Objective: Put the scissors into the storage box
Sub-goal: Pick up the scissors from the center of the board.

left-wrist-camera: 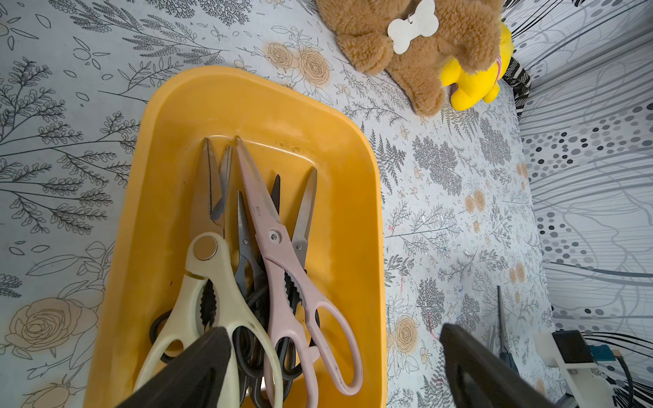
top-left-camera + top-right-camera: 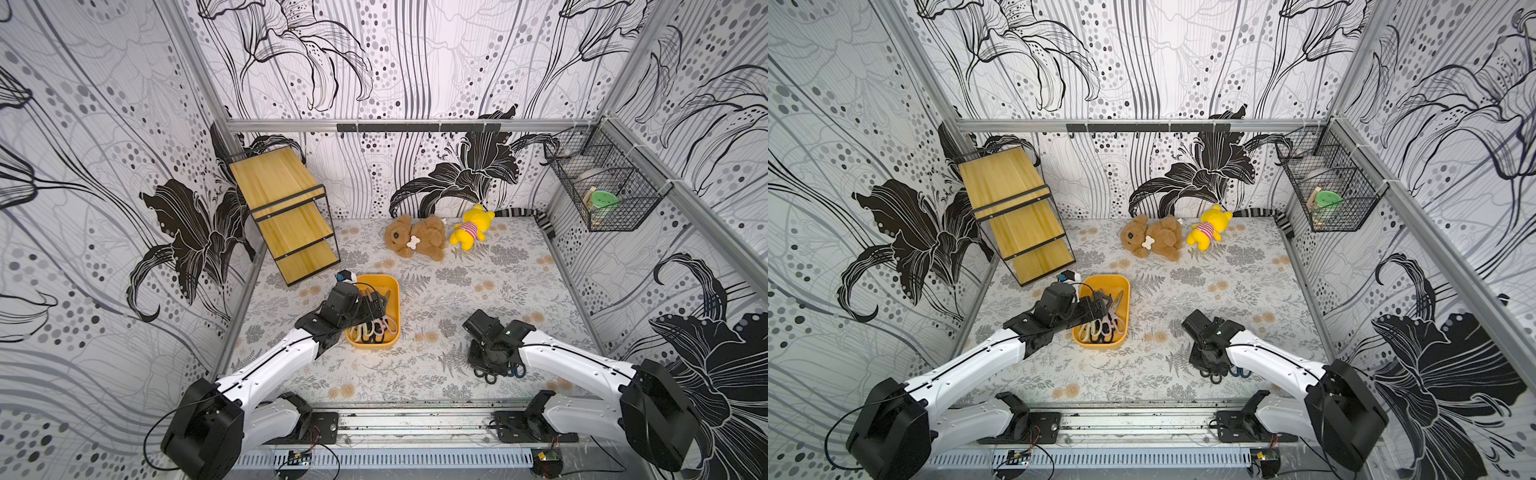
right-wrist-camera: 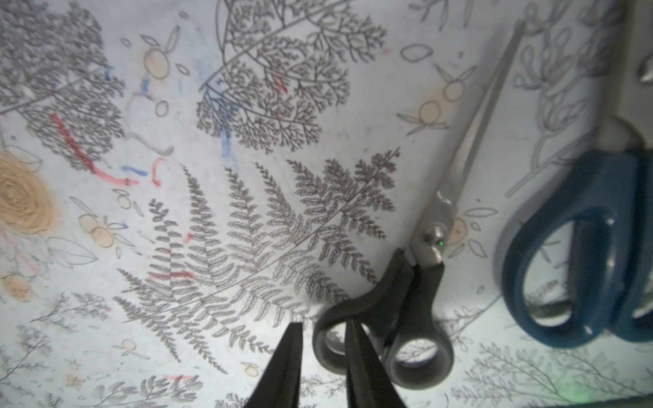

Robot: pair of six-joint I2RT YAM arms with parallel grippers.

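Observation:
The orange-yellow storage box (image 2: 384,286) (image 2: 1104,284) (image 1: 335,247) holds several scissors: a cream pair (image 1: 208,282), a pinkish pair (image 1: 279,254) and black-handled ones (image 1: 247,243) beneath. My left gripper (image 2: 376,307) (image 1: 335,328) hovers open over the box's near end, holding nothing. On the table to the right lie black-handled scissors (image 3: 417,300) (image 2: 486,376) and dark blue scissors (image 3: 600,176) (image 2: 515,372). My right gripper (image 3: 323,325) (image 2: 484,365) points down at the black pair. Its narrowly parted jaws straddle one handle ring's rim, one finger inside the ring, with a slit of table showing beside the rim.
A wooden shelf rack (image 2: 286,212) leans at the back left. A brown teddy (image 2: 415,239) and a yellow plush (image 2: 469,228) lie by the back wall. A black wire basket (image 2: 602,191) hangs on the right wall. A small white and blue camera (image 2: 347,275) sits on my left wrist.

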